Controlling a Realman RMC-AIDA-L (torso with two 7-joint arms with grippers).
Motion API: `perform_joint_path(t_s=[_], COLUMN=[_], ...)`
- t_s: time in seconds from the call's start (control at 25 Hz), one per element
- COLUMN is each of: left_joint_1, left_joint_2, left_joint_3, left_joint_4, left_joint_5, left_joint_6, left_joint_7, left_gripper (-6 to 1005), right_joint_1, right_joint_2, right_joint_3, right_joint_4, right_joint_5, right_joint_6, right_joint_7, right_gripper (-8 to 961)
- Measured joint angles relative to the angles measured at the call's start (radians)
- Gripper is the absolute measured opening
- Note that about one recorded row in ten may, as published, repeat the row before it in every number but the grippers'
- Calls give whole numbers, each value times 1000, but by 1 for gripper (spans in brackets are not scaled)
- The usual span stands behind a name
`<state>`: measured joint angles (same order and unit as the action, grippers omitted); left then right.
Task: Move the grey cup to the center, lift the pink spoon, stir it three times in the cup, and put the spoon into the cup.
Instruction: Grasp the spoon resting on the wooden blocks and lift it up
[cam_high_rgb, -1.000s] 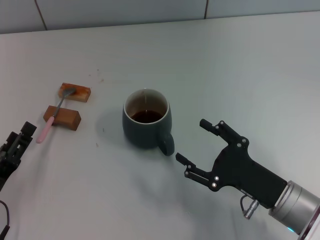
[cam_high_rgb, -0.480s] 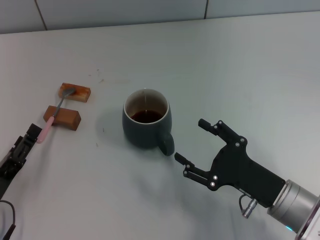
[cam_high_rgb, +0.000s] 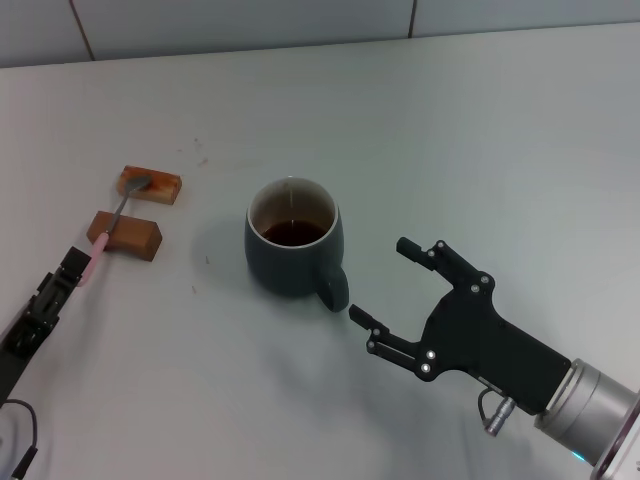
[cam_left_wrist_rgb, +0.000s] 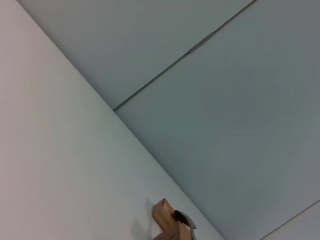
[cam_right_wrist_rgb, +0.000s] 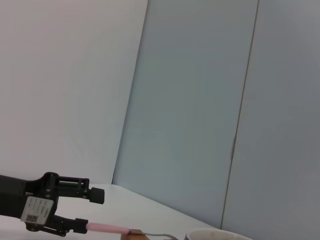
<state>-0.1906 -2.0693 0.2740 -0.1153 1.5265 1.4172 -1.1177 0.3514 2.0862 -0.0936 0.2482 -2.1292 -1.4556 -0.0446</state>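
The grey cup (cam_high_rgb: 293, 250) with dark liquid stands mid-table, its handle toward my right gripper; its rim also shows in the right wrist view (cam_right_wrist_rgb: 215, 234). The pink spoon (cam_high_rgb: 92, 258) lies across two brown blocks, with its bowl on the far block and its pink handle end toward my left gripper. My left gripper (cam_high_rgb: 74, 264) is low on the table at the handle's end. In the right wrist view its fingers (cam_right_wrist_rgb: 95, 196) stand apart, and the lower one is at the pink handle (cam_right_wrist_rgb: 107, 228). My right gripper (cam_high_rgb: 381, 280) is open and empty, just right of the cup's handle.
Two brown rectangular blocks, the far one (cam_high_rgb: 152, 186) and the near one (cam_high_rgb: 125, 235), prop up the spoon left of the cup. The far block also shows in the left wrist view (cam_left_wrist_rgb: 165, 222). A grey tiled wall (cam_high_rgb: 300, 15) bounds the table's far edge.
My left gripper has moved forward along the table to the end of the spoon's pink handle. The right gripper, the cup and the spoon have stayed put.
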Motion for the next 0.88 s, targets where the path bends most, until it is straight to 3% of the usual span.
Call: perform_joint_path(t_s=[0.88], left_joint_1=[-11], left_joint_2=[-2], left_joint_3=[3], left_joint_4=[-3], left_joint_5=[3], left_joint_6=[-28], left_joint_7=[-78], left_gripper=[807], right_joint_1=[-1], right_joint_2=[0], right_joint_3=[-9], right_joint_4=[1], right_joint_5=[-6], right_joint_6=[12], right_joint_7=[0], right_gripper=[833])
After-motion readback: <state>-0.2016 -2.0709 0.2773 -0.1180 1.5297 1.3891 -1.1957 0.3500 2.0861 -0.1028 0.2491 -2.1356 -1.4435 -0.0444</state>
